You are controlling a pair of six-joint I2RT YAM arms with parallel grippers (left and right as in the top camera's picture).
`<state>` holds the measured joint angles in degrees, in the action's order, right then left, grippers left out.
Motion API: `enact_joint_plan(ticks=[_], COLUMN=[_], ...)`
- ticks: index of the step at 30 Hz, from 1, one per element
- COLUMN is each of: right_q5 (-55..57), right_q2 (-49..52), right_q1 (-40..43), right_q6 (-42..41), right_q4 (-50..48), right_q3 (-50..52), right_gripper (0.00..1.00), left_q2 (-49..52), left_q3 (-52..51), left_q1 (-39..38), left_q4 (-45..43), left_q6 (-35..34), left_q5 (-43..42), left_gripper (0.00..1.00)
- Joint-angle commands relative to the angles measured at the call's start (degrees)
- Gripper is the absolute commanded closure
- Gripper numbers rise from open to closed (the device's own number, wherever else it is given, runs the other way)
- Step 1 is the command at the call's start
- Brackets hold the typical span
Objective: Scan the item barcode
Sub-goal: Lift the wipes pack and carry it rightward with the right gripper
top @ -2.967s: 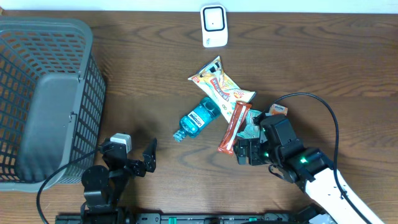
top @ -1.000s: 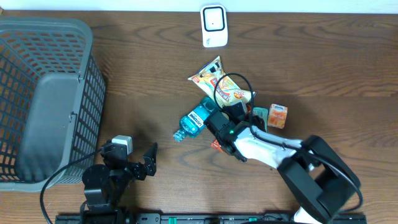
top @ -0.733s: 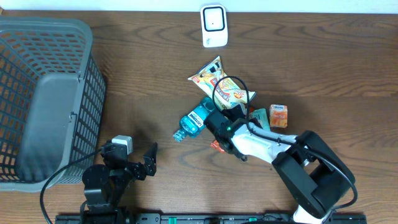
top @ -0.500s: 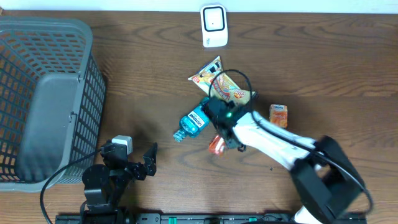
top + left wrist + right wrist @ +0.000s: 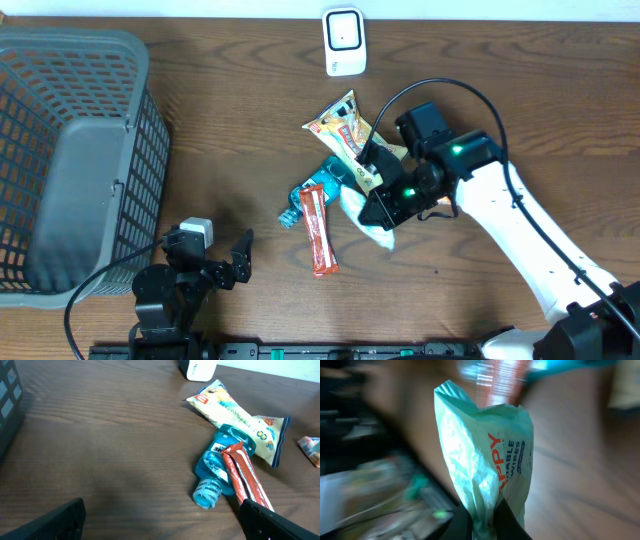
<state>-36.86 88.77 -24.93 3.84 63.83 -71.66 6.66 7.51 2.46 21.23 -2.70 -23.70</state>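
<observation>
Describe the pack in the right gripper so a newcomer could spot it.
From the white scanner at the table's far edge, come down past the yellow snack bag to the pile mid-table. Just right of the blue bottle and the red bar, the wipes pack hangs pinched in the right gripper. It alone is a soft, pale mint pouch with orange lettering.

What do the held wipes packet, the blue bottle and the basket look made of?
The wipes packet: thin soft plastic film, pale green, slightly glossy; it creases where pinched. The blue bottle: probably translucent tinted plastic, ridged cap. The basket: grey moulded plastic by its look, matt, open lattice walls.
</observation>
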Motion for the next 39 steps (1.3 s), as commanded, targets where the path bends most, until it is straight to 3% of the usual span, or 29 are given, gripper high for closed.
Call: enact_joint_plan(ticks=[1, 4, 6, 14, 39], right_q5=[-23.2, -32.8, -36.0, -45.2, -46.0], right_q2=[0.0, 0.0, 0.0, 0.0, -0.1], right_q1=[1.7, 2.3, 2.3, 2.3, 2.4], right_q6=[3.0, -0.5, -6.2, -20.5, -17.2], right_q4=[0.0, 0.1, 0.1, 0.3, 6.4], right_q3=[-0.2, -0.2, -0.2, -0.2, -0.2], right_gripper=[0.99, 0.91, 0.99, 0.99, 0.99], left_q2=[0.0, 0.0, 0.0, 0.0, 0.0], left_q3=[-0.8, -0.8, -0.8, -0.8, -0.7], left_q1=[0.0, 0.0, 0.0, 0.0, 0.0], left_q4=[1.7, 1.7, 1.7, 1.7, 1.7], left_q6=[0.7, 0.7, 0.7, 0.7, 0.7], left_q5=[-0.3, -0.3, -0.3, -0.3, -0.3], left_gripper=[0.02, 0.02, 0.02, 0.02, 0.02])
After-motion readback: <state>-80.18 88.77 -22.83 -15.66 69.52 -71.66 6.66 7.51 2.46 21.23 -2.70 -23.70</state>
